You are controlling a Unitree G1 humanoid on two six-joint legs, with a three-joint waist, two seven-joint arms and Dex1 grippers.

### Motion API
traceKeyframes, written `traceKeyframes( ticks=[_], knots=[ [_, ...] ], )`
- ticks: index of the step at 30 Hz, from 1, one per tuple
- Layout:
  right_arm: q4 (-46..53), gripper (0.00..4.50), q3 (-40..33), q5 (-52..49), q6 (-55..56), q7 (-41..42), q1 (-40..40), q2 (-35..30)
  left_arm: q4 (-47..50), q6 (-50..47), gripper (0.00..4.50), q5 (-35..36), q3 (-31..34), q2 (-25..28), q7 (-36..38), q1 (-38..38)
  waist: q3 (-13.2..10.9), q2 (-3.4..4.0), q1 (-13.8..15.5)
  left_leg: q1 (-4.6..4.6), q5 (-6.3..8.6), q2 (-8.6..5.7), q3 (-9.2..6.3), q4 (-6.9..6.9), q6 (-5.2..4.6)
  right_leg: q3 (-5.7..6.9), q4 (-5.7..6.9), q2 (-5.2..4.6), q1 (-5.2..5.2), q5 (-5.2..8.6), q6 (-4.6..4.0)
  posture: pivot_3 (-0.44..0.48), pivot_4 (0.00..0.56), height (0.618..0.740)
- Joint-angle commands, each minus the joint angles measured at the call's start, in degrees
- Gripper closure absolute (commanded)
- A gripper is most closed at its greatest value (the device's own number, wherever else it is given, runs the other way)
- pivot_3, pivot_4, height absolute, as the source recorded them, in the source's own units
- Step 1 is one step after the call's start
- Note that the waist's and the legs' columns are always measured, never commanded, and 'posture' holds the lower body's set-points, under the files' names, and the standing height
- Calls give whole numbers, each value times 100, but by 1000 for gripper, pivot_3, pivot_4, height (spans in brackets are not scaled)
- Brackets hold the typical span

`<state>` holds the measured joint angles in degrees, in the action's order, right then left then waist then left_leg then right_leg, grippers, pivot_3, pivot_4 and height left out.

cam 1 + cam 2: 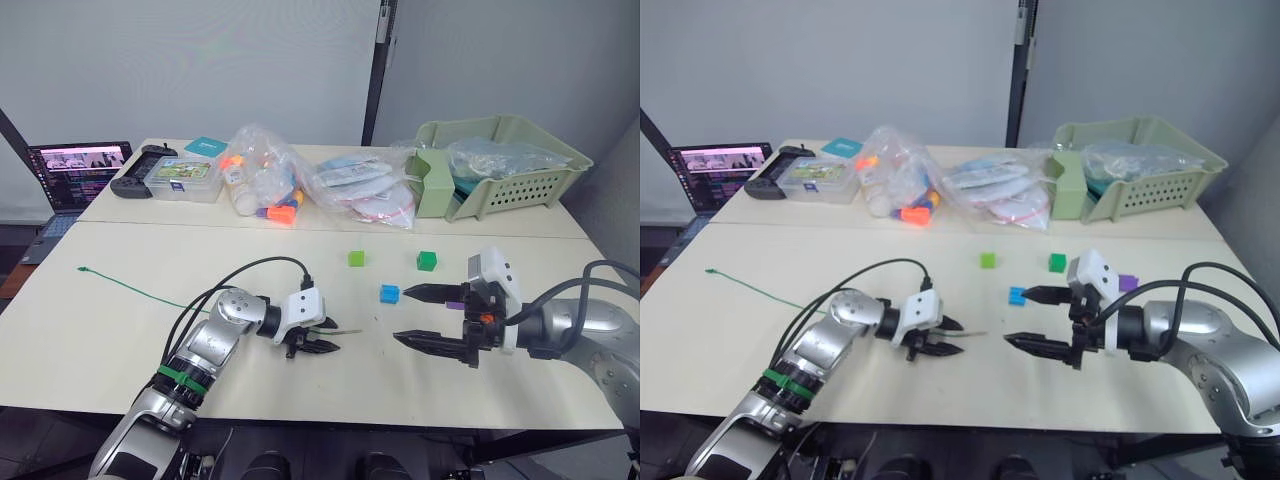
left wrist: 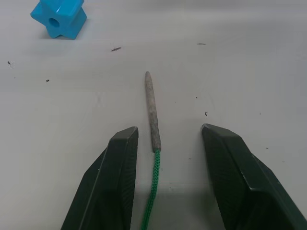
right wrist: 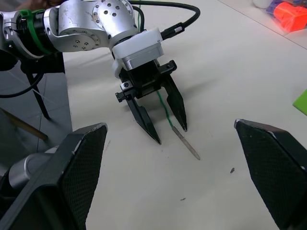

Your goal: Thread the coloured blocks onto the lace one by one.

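The left gripper (image 2: pixel 165 143) is sitting spread on the table (image 1: pixel 120 350), fingers either side of the lace (image 2: pixel 152 191) without touching it; the pale tip (image 2: pixel 152 108) is pointing toward the right gripper. The right gripper (image 1: pixel 420 315) is hanging wide open just beyond. Green blocks (image 1: pixel 357 258) are lying further back.
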<state>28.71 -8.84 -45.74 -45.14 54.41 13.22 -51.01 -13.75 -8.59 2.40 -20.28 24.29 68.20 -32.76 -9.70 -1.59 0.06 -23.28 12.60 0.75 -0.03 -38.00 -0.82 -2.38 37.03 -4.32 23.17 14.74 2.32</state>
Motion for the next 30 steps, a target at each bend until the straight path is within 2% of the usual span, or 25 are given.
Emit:
traceKeyframes(
  ticks=[1, 3, 6, 10, 11, 23, 30],
  knots=[
    [112, 0, -29, -11, 92, -43, 94, 36, -242, 131, 2280, 17, 58, -85, -94, -64, 0, 0, 1, 0, 0, -1, 0, 0, 0, 0, 0, -1, -1, 0, 0, 0, 150, 740],
    [111, 0, -14, -2, 102, -61, 103, 43, -375, 96, 2280, -22, 22, -119, -102, -124, 0, 0, 22, 0, 0, -2, 0, 0, 0, 0, 0, -2, -1, 0, 0, 0, 150, 740],
    [111, 0, 10, 9, 117, -91, 112, 45, -425, 29, 3007, -35, 1, -143, -81, -148, 0, 0, 36, 0, 0, -3, 1, -4, 0, 0, -1, -2, -3, -1, 3, 0, 150, 740],
    [126, 0, 52, 18, 120, -144, 131, 59, -412, -163, 4370, -123, -75, -113, -148, -122, 0, 0, 33, 0, 0, -2, 1, -4, 0, 0, -2, 0, -2, -1, 3, 0, 150, 740],
    [132, 0, 54, 14, 119, -149, 132, 60, -401, -250, 4479, -147, -77, -118, -209, -123, 0, 0, 33, 0, 0, -2, 0, -4, 0, 0, -1, 0, -2, -1, 3, 0, 150, 740],
    [61, 0, 62, 39, 102, -131, 188, 72, 277, -568, 4479, 302, 191, 102, 13, -209, 0, 0, 20, -4, 0, -1, 0, -3, 0, 0, -2, 1, 2, -2, 3, 0, 150, 740],
    [-26, 0, -539, -80, -75, -756, -205, 284, 1119, -943, 4479, 886, 599, 415, 205, -232, 0, -1, 28, -7, 0, 1, -2, -3, 0, 0, -2, -3, 2, -2, 3, 0, 150, 740]
  ],
)
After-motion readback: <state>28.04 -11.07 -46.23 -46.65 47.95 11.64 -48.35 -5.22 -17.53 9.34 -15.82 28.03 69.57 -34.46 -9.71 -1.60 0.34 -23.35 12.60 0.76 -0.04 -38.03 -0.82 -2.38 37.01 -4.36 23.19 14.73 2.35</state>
